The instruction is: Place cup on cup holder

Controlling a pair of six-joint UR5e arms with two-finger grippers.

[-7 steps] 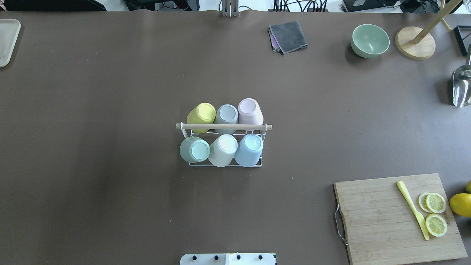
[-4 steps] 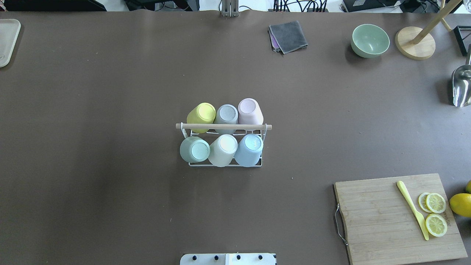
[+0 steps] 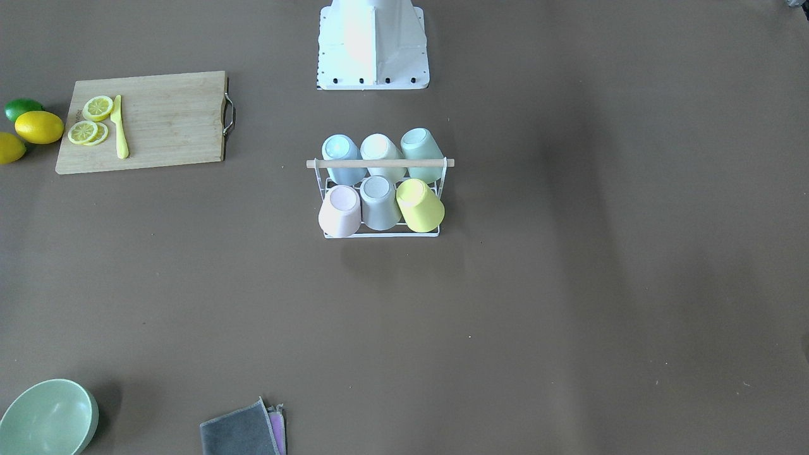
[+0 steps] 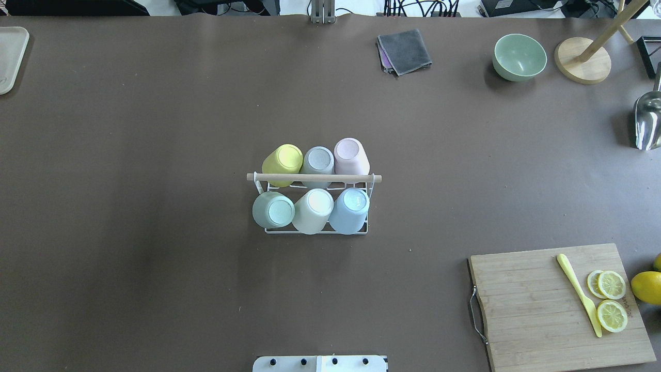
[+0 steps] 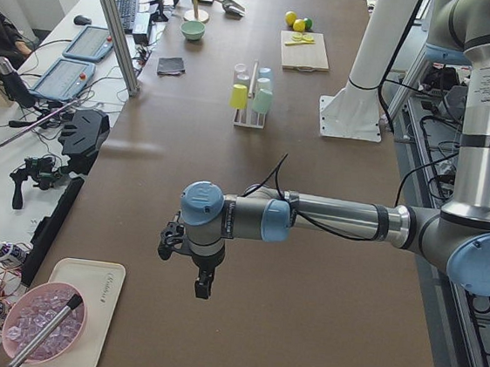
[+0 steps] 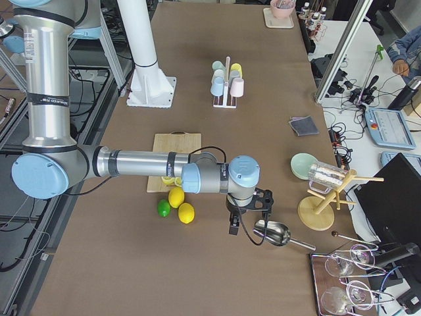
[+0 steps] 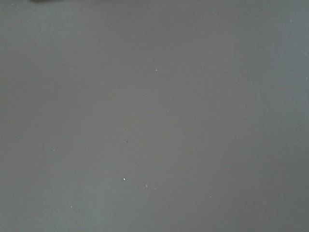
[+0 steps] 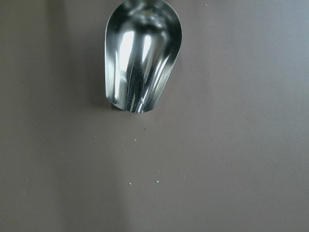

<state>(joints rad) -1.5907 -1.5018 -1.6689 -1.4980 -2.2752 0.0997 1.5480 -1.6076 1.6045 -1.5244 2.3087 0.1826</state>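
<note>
A white wire cup holder (image 4: 316, 231) with a wooden handle bar (image 4: 314, 177) stands at the table's middle. Several cups sit on it upside down: yellow (image 4: 282, 158), grey (image 4: 317, 160), pink (image 4: 351, 155), green (image 4: 272, 211), cream (image 4: 313, 209) and blue (image 4: 349, 209). It also shows in the front-facing view (image 3: 379, 235). My left gripper (image 5: 201, 288) shows only in the exterior left view, over bare table far from the holder. My right gripper (image 6: 233, 227) shows only in the exterior right view, above a metal scoop (image 8: 142, 58). The right one is open; I cannot tell whether the left one is open or shut.
A cutting board (image 4: 557, 305) with lemon slices and a yellow knife lies at the near right, with a lemon (image 4: 645, 287) beside it. A green bowl (image 4: 519, 57), grey cloth (image 4: 404, 50) and wooden stand (image 4: 582, 60) sit at the far right. A tray (image 4: 10, 57) sits far left.
</note>
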